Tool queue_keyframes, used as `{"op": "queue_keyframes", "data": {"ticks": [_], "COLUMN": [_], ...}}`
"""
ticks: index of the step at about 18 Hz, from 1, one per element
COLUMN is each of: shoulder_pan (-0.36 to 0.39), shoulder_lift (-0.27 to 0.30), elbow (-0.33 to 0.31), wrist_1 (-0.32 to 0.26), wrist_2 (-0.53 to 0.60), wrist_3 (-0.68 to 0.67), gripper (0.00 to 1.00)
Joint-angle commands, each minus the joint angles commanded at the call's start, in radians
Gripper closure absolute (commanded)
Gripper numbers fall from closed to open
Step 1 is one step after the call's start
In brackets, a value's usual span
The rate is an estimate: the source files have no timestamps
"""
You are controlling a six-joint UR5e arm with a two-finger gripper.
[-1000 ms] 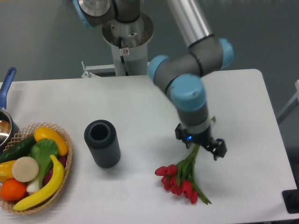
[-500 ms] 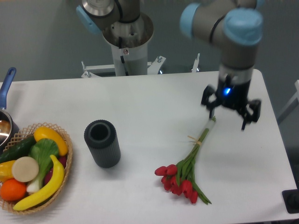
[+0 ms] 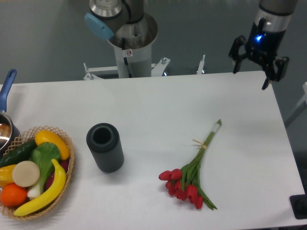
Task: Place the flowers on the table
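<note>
The flowers (image 3: 191, 175), red tulips on long green stems tied with pale twine, lie flat on the white table (image 3: 153, 110) at the front right, blooms toward the front edge and stem ends pointing up-right. My gripper (image 3: 250, 79) hangs high at the back right, well above and apart from the flowers, open with nothing between its fingers.
A dark ribbed cylinder vase (image 3: 104, 146) stands upright left of the flowers. A wicker basket (image 3: 67, 178) of fruit and vegetables sits at the front left, with a blue-handled pot (image 3: 5, 124) behind it. The robot base (image 3: 130, 40) stands behind the table.
The gripper has risen from over the flower stems and swung up to the back right, away from the flowers. The flowers stay lying where they were.
</note>
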Motion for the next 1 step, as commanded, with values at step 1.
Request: {"op": "queue_keyframes", "data": {"ticks": [1], "shoulder_pan": [0.0], "shoulder_lift": [-0.002], "elbow": [0.0], "wrist_1": [0.002], "wrist_2": [-0.009], "wrist_3": [0.0], "gripper": [0.0]}}
